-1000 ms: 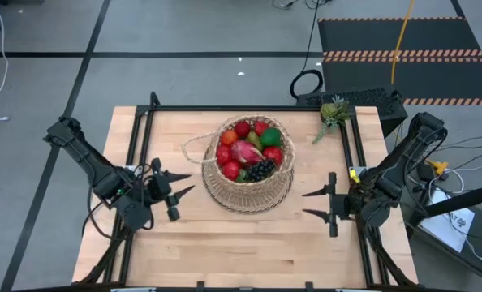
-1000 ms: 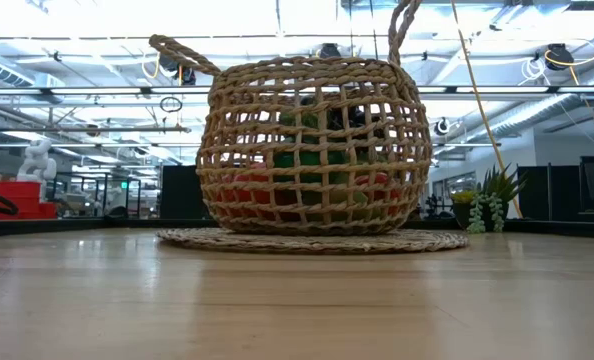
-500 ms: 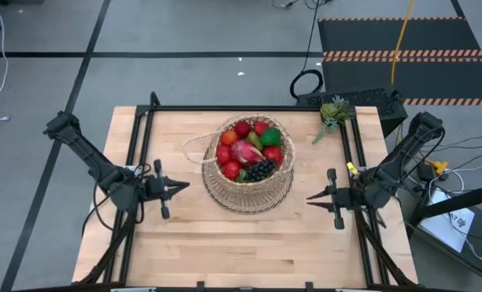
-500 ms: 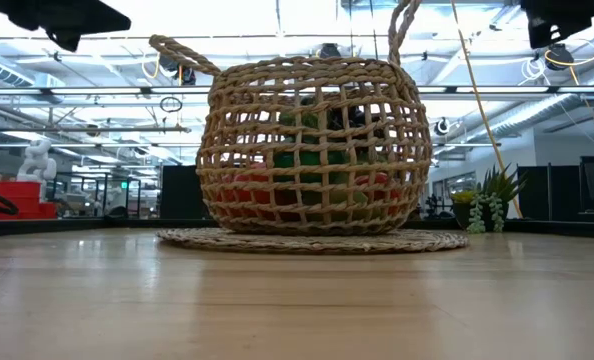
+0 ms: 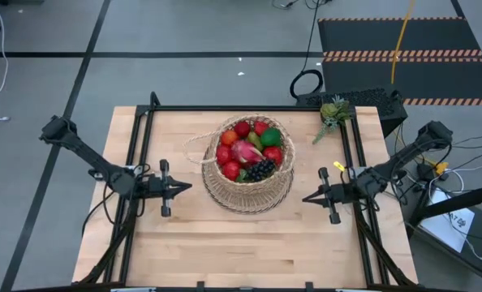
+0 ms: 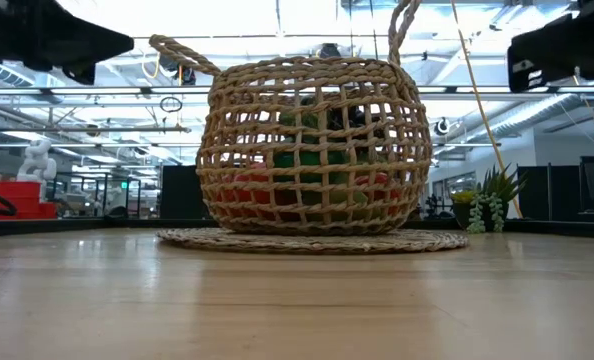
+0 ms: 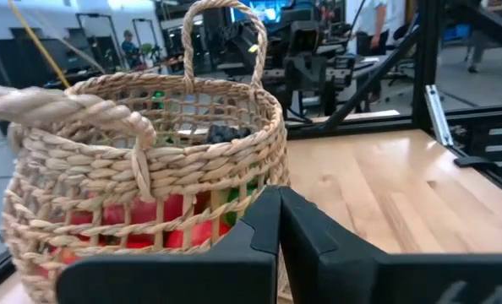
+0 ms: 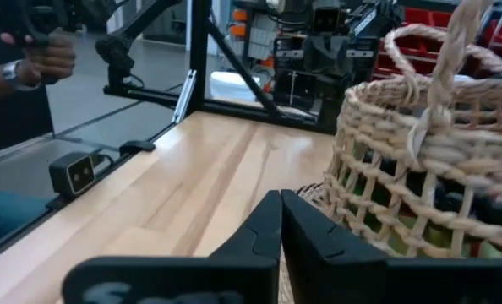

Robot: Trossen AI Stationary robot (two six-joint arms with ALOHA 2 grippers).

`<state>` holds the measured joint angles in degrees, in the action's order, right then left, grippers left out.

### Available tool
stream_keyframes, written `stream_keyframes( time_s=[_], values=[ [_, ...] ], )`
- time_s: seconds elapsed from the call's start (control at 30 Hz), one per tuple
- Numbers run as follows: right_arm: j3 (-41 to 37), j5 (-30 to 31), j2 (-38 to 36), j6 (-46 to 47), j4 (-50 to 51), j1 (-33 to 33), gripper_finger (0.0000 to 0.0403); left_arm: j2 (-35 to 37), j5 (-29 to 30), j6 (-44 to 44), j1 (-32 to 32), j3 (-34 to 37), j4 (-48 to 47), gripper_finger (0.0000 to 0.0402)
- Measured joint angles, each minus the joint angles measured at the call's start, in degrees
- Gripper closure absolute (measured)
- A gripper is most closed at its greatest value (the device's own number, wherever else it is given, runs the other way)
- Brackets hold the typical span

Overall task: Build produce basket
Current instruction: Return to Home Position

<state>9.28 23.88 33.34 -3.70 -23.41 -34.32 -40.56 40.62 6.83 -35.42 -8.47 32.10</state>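
Mid-frame in the high view, the basket stands on the counter, holding the produce: red round ones, a pink dragon fruit and dark grapes at its lower right. The left tool, clenched on nothing, hangs left of the basket, and the right tool, likewise clenched empty, hangs right of it, both apart from it. Open wood spans the lower frame, and a small plant sits at the upper right.

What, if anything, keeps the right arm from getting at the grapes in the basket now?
Probably nothing it can't reach over, so likely yes. The grapes lie uncovered atop the pile, on the side of the basket nearest the right end effector, but the basket's woven wall, rim and handle stand between them. It is shut and would need opening.
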Motion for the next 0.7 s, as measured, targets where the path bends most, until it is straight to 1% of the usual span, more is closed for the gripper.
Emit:
stream_keyframes(
  time_s=[0.13, 0.27, 0.4, 0.5, 0.7],
  values=[
    [-1.4, -4.7, 0.0, 0.0, -0.6, 3.3, 0.0402, 0.0, -4.2, 0.2, 2.1, 2.4, 3.7, 0.0393],
    [-2.9, -7.5, 0.0, 0.0, -1.0, 5.5, 0.0402, 0.0, -7.7, 0.5, 3.4, 4.1, 5.6, 0.0399],
    [-5.5, -7.7, 0.0, -0.1, -5.0, 6.7, 0.0402, 0.0, -8.9, 0.5, 4.1, 5.9, 7.5, 0.0393],
    [-6.8, -8.6, 0.0, -0.3, -7.5, 7.3, 0.0402, 0.2, -10.0, 0.5, 4.3, 7.1, 9.1, 0.0398],
    [-7.1, -10.7, -0.5, -0.7, -6.1, 8.1, 0.0403, 0.6, -10.8, 0.4, 4.3, 7.9, 8.4, 0.0393]
  ],
)
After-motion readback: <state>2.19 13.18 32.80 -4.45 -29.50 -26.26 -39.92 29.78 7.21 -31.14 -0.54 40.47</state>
